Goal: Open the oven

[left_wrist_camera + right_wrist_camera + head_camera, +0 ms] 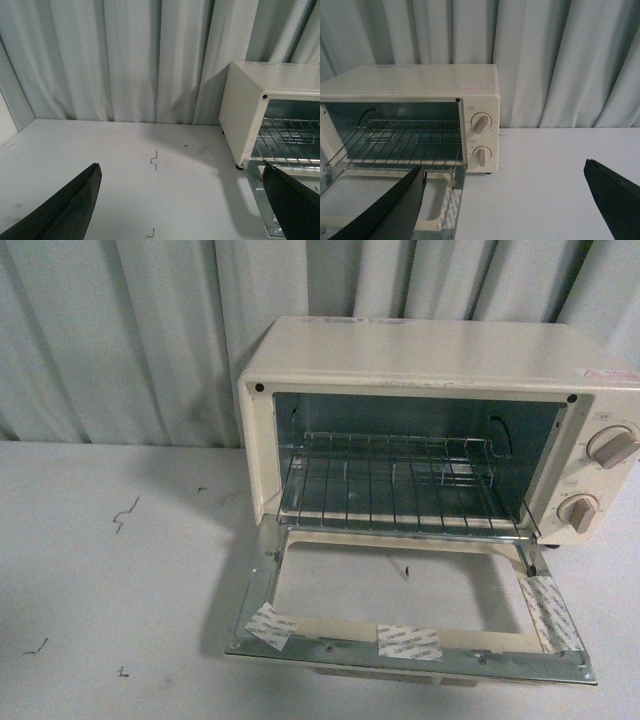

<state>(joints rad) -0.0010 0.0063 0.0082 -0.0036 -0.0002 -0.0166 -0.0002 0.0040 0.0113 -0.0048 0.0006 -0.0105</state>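
Lying folded flat onto the white table (pixel 100 580), the toaster oven (pixel 440 420) door (pixel 400 640) exposes its wire rack (pixel 400 485); both pincers, left (pixel 182 205) and right (pixel 505 205), hang spread and empty, best withdrawn without snagging it.

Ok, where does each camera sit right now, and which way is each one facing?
Front view: on the body, looking down at the oven with its door folded flat open; no arm shows.
Left wrist view: faces curtain and oven's left side; both fingers spread.
Right wrist view: faces the knobs; fingers spread.
All three share the wire rack.
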